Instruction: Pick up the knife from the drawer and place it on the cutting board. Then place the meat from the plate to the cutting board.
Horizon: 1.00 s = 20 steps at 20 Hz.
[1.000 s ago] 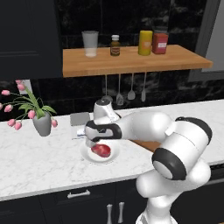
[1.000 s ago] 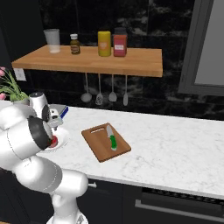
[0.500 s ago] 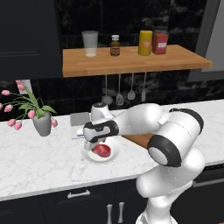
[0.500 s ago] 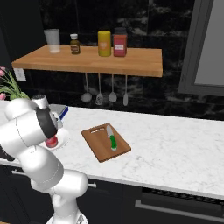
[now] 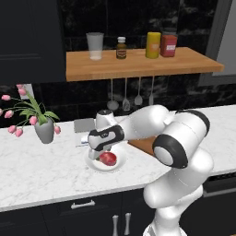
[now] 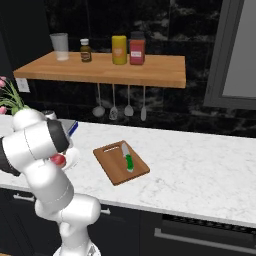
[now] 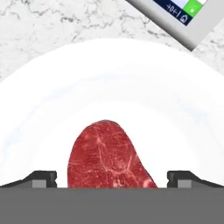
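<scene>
Meat (image 7: 107,155) is seen lying flat on the white plate (image 7: 52,87), roughly mid-plate, w/ the gripper (image 7: 112,177) poised right above it. Jaws are spread wide; 2 dark fingertips (image 7: 41,177) are seen flanking the slab, 1 each side, w/ clear gaps, nothing pinched yet. In the left base view the meat (image 5: 107,158) sits on the plate (image 5: 94,164) under the hand (image 5: 105,137), on the marble counter (image 5: 41,168). Knife (image 6: 127,157) is already laid on the cutting board (image 6: 112,170), green handle toward the front, so step 1 is judged done; meat transfer remains.

Handling, as judged: the slab is prob. soft, limp and a bit slick, light in weight, not fragile. Sag at both ends is to be expected once lifted. Hold is best taken across the narrow width near the thick middle, jaws low enough to catch the sides rather than skim the top. Squeeze should be moderate; too hard and the piece may squirt out, too light and it may slip. Plate could be dragged or tipped if fingertips scrape the rim. A grey device w/ a small screen (image 7: 175,17) lies just beside the plate, to be avoided on lift-off.
</scene>
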Available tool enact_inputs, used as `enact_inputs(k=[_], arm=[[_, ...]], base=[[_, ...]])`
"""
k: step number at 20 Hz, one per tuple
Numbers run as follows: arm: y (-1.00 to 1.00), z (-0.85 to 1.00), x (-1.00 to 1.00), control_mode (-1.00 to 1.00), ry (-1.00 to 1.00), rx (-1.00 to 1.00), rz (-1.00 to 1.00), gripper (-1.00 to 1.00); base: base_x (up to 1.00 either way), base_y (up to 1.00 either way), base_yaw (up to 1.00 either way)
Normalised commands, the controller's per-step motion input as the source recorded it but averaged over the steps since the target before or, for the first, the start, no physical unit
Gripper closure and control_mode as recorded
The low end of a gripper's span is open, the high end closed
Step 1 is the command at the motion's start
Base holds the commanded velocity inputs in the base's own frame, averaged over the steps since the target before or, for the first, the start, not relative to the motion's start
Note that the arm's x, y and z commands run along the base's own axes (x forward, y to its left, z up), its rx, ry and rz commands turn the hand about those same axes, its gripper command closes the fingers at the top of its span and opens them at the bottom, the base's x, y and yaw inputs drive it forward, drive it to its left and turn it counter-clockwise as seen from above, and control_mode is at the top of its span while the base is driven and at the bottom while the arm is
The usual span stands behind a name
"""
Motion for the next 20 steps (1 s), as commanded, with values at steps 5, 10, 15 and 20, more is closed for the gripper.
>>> enact_inputs(k=[5,10,15,20], arm=[[0.0,0.0,0.19,-1.0,0.05,0.0,0.0,-1.0],[0.06,-0.03,0.03,-1.0,0.08,0.0,0.01,-1.0],[0.09,-0.14,0.0,-1.0,0.03,0.0,0.03,-1.0],[0.01,-0.2,0.0,-1.0,0.0,0.0,0.0,-1.0]], base=[[0.0,0.0,0.0],[0.0,0.0,0.0],[0.0,0.0,0.0],[0.0,0.0,0.0]])
